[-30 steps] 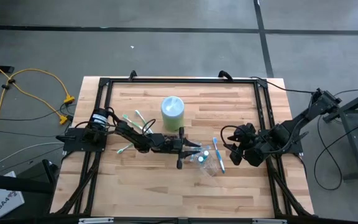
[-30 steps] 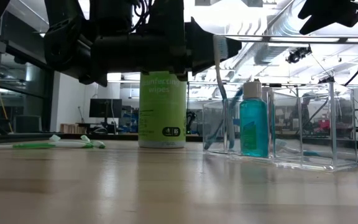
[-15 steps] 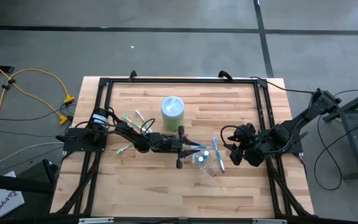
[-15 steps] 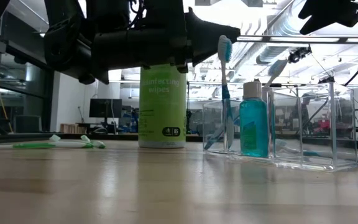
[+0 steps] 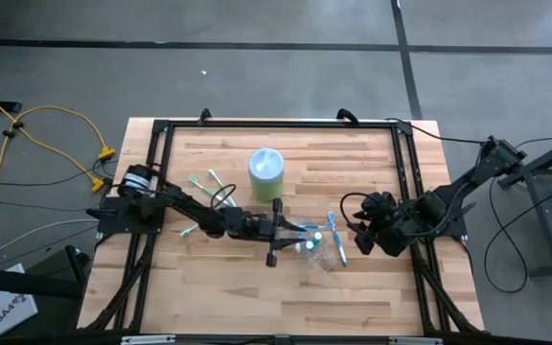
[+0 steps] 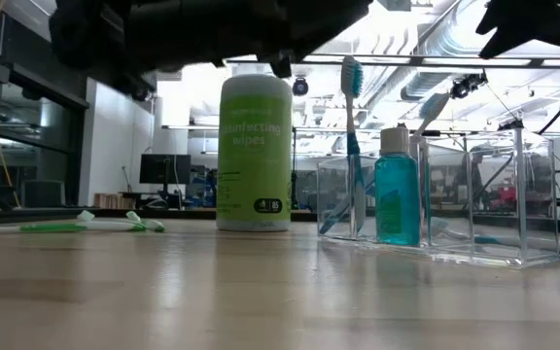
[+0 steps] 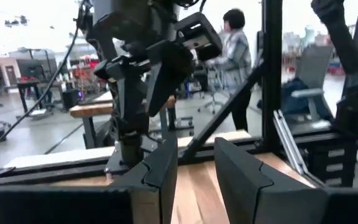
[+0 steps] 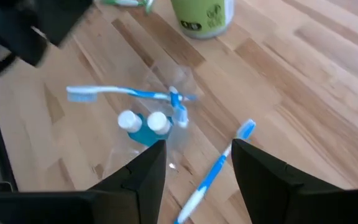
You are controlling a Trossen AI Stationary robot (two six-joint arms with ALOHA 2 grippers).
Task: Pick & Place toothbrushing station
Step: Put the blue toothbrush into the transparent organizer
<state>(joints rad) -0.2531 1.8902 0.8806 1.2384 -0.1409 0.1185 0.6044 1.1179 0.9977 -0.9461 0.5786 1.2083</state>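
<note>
Plainly the loose blue-white toothbrush [image 5: 338,239] lies lengthwise just before the right gripper [image 5: 349,230] — jaws parted, holding nothing — the nearer arm.

The green canister [image 6: 255,154], left of centre in the low view, carries pale lettering near its top that seems to read "disinfecting wipes", though the first line is faint. Smaller print runs beneath it, too small to read, and a dark round badge sits near its base. In the right wrist view the same canister shows a dark mark on its side at the upper edge, not legible.
</note>
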